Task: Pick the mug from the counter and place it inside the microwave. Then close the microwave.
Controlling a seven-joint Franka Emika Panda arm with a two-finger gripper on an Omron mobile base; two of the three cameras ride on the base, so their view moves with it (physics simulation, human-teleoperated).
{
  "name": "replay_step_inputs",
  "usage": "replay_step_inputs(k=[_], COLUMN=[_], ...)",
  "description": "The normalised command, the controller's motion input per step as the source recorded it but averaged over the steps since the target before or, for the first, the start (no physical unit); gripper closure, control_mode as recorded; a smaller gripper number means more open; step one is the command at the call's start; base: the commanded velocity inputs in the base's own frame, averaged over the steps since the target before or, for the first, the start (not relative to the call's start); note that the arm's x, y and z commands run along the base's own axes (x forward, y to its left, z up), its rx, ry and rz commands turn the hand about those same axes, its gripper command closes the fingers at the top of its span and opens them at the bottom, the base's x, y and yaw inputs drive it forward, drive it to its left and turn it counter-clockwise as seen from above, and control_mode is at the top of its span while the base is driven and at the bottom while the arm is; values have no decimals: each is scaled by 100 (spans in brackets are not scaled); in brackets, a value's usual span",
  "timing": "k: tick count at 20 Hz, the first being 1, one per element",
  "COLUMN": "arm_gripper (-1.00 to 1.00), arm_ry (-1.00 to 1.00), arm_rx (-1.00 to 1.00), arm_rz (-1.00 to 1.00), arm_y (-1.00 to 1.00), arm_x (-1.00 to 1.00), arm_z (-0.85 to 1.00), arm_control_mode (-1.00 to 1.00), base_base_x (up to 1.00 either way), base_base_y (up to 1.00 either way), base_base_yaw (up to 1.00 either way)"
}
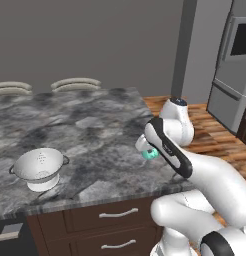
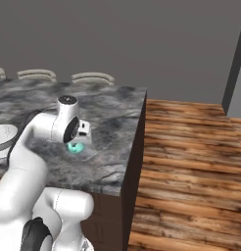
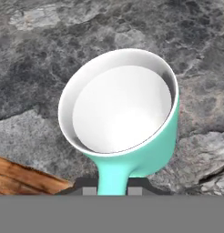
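Observation:
The teal mug, white inside, sits close under my hand on the grey-black marble counter. My gripper is shut on the mug's handle, which runs down between the two dark fingertips. From the base, the mug peeks out from under my wrist near the counter's right front corner. It also shows as a teal patch below the hand. I cannot tell whether the mug rests on the slab or hangs just above it. A grey appliance with a dark glass panel stands far right; I cannot tell if it is the microwave.
A white perforated colander stands on the counter's front left, its rim also at the left edge. Stool backs line the far side. Dark drawers sit under the slab. Wooden floor lies right of the counter.

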Motion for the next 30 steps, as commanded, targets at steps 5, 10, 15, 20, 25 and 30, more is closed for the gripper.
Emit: replay_step_inputs(k=[5,10,15,20,25,30], arm_gripper=[100,100,100,100,100,100], arm_ry=[3,0,0,0,-2,0], arm_rx=[0,0,0,0,0,0], arm_rz=[6,-9,-13,-18,-11,-1], arm_y=[9,-20,-20,-15,-33,-6], arm_x=[-71,-72,-47,-10,-32,-8], arm_z=[46,16,2,34,44,10], arm_control_mode=[-100,-100,-100,-100,-100,-100], base_base_x=[0,0,0,0,0,0], base_base_y=[0,0,0,0,0,0], base_base_yaw=[0,0,0,0,0,0])
